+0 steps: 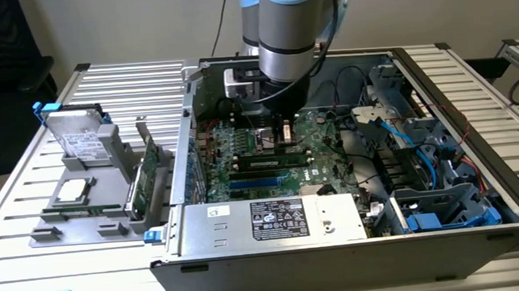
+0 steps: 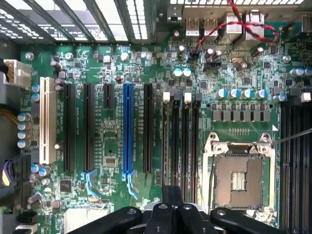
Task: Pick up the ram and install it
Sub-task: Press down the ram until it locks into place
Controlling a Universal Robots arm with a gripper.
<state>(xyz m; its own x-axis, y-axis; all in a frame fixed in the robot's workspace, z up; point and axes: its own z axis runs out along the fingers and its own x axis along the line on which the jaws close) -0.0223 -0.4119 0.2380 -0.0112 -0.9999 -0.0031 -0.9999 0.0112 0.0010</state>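
The ram [image 1: 274,163], a narrow green stick with dark chips, lies lengthwise in a black memory slot on the motherboard [image 1: 316,126] inside the open computer case. My gripper [image 1: 285,144] hangs straight down into the case, its tips just above and behind the stick's middle. The fingers look pressed together with nothing visible between them. In the wrist view the gripper [image 2: 172,194] hovers over the row of black memory slots [image 2: 181,141], between the blue expansion slot [image 2: 127,129] and the bare CPU socket [image 2: 241,178]. The stick itself is hard to make out there.
A grey fixture [image 1: 77,228] at the exterior view's left carries a hard drive [image 1: 80,136], a chip [image 1: 70,191] and an upright green expansion card [image 1: 150,166]. The power supply [image 1: 273,219] fills the case's near side. Blue cables [image 1: 419,144] and drive bays crowd the case's right part.
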